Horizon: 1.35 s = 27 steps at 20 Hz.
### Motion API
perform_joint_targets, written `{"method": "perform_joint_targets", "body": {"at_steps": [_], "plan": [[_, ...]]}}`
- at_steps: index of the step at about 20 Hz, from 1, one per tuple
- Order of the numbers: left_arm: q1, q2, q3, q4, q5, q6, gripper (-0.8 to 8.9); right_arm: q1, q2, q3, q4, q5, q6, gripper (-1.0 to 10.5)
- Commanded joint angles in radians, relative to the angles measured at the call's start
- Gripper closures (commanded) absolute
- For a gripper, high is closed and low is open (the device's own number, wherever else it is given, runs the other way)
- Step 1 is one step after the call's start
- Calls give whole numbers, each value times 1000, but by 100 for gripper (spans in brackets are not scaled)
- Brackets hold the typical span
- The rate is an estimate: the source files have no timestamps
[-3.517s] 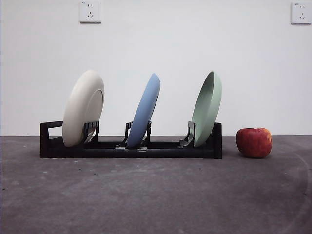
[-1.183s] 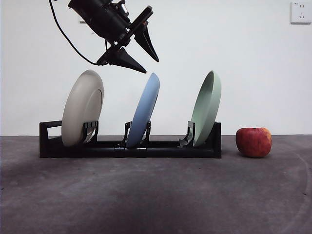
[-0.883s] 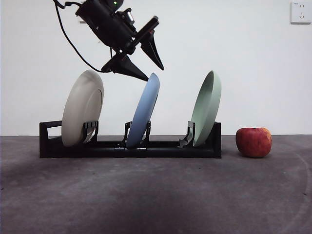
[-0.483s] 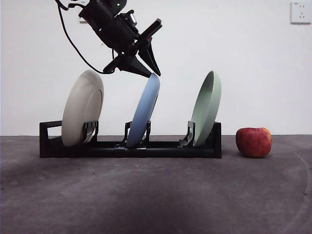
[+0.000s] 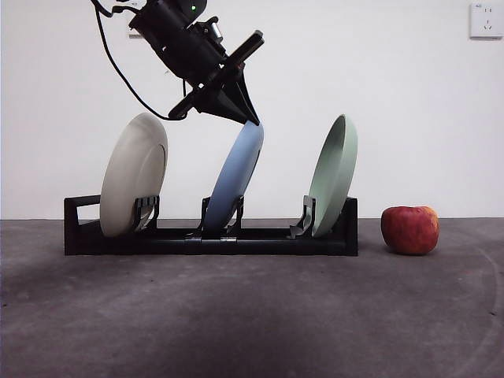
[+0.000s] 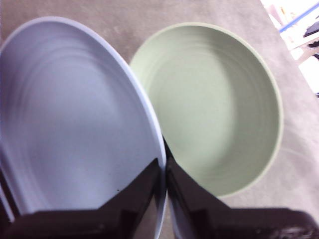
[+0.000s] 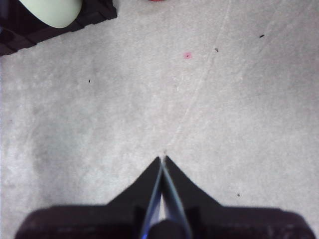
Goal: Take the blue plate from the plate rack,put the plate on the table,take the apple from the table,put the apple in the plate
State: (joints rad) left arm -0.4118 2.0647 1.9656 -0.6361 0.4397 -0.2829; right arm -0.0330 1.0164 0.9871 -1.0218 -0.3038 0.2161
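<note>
Extraction of the blue plate (image 5: 238,177) from the plate rack (image 5: 211,236) is the step in hand; the left gripper (image 5: 250,120) sits at the plate's top edge, reaching in from the cream plate's (image 5: 134,185) side, with its jaws pressed onto the rim; the left wrist view confirms one jaw on the blue plate's (image 6: 75,114) concave face and the other behind the rim, on the side toward the pale green plate (image 6: 214,104). The plate itself stands below the gripper, tilted, its lower edge seated between the middle prongs of the rack; it is not yet lifted clear.

The apple (image 5: 409,229) rests on the table (image 5: 252,315) well away from the gripper, beyond the pale green plate (image 5: 335,175) and just past the far end of the rack; it is untouched.

The right gripper (image 7: 162,160) waits over bare table (image 7: 199,99), its jaws pressed together with nothing between them; a corner of the rack lies ahead of it and off to one side.

Next move, as a judgement: raise the plate along the line of its slot until the lower edge clears the prongs; a sideways pull before that point risks dragging the rack or tipping the neighbouring plates; then turn the plate level and lower it onto open table on the near side of the rack; only then does the apple come into play.
</note>
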Motion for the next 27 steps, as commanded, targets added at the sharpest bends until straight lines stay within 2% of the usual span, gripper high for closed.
{"method": "perform_joint_targets", "body": {"at_steps": [1,8,12,14,16,18,20,22,27], "plan": [[8,-1,1,3,40,-6,796,0,1,1,2,1,-11,945],[14,-149,2,6,40,-2,796,0,1,1,-4,1,-11,945],[2,-277,2,-46,134,42,822,0,1,1,-4,2,-11,945],[-29,-335,2,-124,164,114,822,0,1,1,-3,1,-14,945],[-77,-384,2,-243,161,231,822,0,1,1,-1,9,-18,945],[-143,-417,2,-379,101,350,822,0,1,1,2,44,-18,945],[-221,-435,2,-516,-65,428,822,0,1,1,0,91,-17,945],[-297,-440,1,-605,-192,444,822,0,1,1,5,128,-17,945],[-456,-440,-16,-680,-375,421,822,0,1,1,35,156,-16,945]]}}
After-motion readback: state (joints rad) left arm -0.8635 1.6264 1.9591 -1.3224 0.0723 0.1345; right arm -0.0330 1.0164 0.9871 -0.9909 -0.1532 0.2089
